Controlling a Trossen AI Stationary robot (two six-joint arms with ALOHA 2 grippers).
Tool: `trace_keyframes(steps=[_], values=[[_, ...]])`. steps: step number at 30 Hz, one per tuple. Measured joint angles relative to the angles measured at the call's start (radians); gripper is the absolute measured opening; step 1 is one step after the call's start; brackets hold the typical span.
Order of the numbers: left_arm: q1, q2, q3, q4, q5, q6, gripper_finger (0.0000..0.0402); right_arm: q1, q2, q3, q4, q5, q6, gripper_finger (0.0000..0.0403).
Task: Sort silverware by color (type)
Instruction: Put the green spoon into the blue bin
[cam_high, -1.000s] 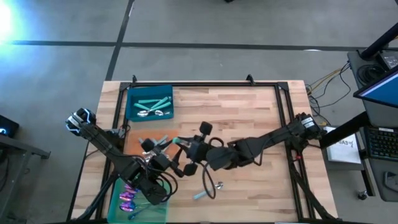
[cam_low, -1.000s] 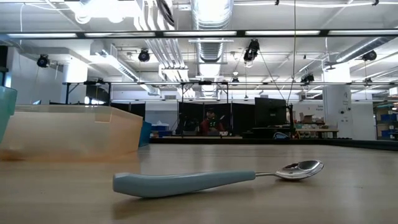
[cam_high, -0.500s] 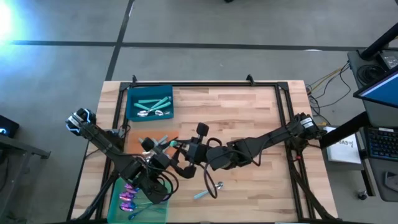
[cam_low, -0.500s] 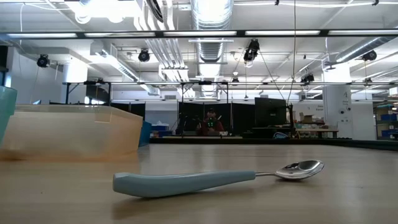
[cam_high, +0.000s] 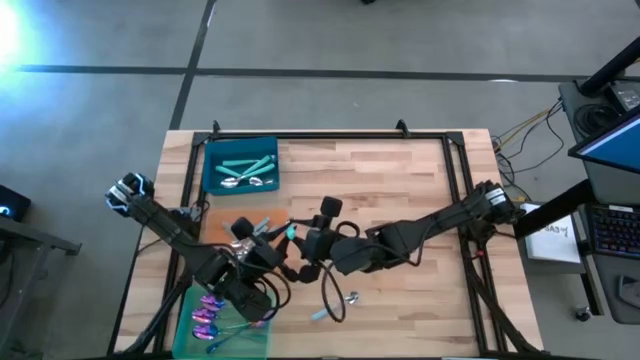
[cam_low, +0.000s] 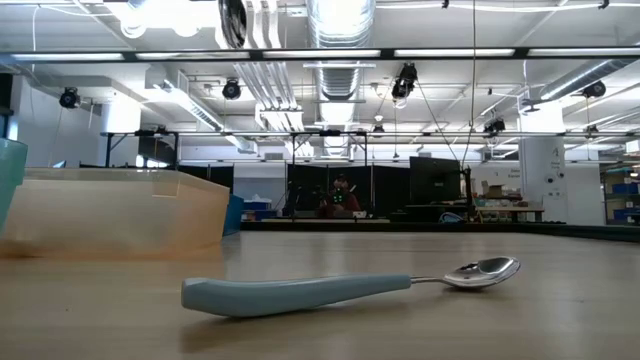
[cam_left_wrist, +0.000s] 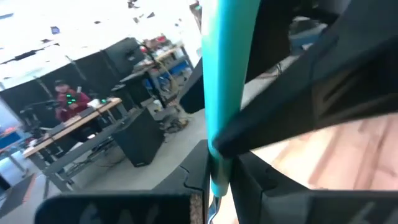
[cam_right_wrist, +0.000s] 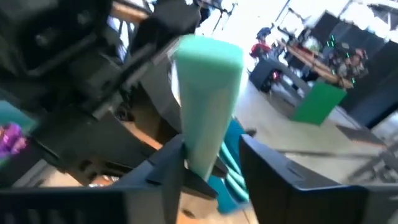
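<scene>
A teal-handled utensil (cam_high: 290, 232) hangs in the air between my two grippers, above the table's middle left. My left gripper (cam_high: 272, 245) is shut on its handle (cam_left_wrist: 225, 74). My right gripper (cam_high: 302, 243) is open, its fingers on either side of the same handle (cam_right_wrist: 208, 93), with a gap at one finger (cam_right_wrist: 267, 171). A pale-blue-handled spoon (cam_low: 300, 292) lies flat on the table (cam_high: 400, 180) near its front. More teal utensils lie in the blue tray (cam_high: 212, 150) at the far left. Purple ones lie in the green tray (cam_high: 255, 340) at the near left. My left gripper pinches the teal handle near its end (cam_left_wrist: 216, 168) between its two fingers, level with the table. The handle sticks out past the fingertips, and the utensil is lifted clear of the table. My right gripper: one finger (cam_right_wrist: 173, 163) stands close against the handle; whether it touches, I cannot tell.
An orange tray (cam_low: 110, 210) sits at the left edge under my left arm, with pale-handled utensils (cam_high: 262, 224) showing by it. Black cables loop from the arms over the table's middle (cam_high: 335, 290). Bare wood lies to the far right.
Both arms have kept their place. My left gripper's fingers have come together on the teal handle, and the utensil stays in the air between the two grippers.
</scene>
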Motion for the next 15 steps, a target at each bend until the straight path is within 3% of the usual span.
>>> trace_keyframes(steps=[7, 13, 15], values=[[0.11, -0.019, 0.0, -0.144, 0.142, 0.031, 0.0022, -0.01, -0.039, 0.004, -0.26, 0.026, 0.166, 0.0196], [0.283, -0.042, 0.0, -0.385, 0.337, 0.032, 0.0022, -0.011, -0.054, 0.005, -0.598, 0.016, 0.428, 0.0199], [0.342, -0.049, -0.001, -0.503, 0.393, 0.051, 0.0022, -0.011, -0.054, 0.005, -0.711, -0.032, 0.532, 0.0195]])
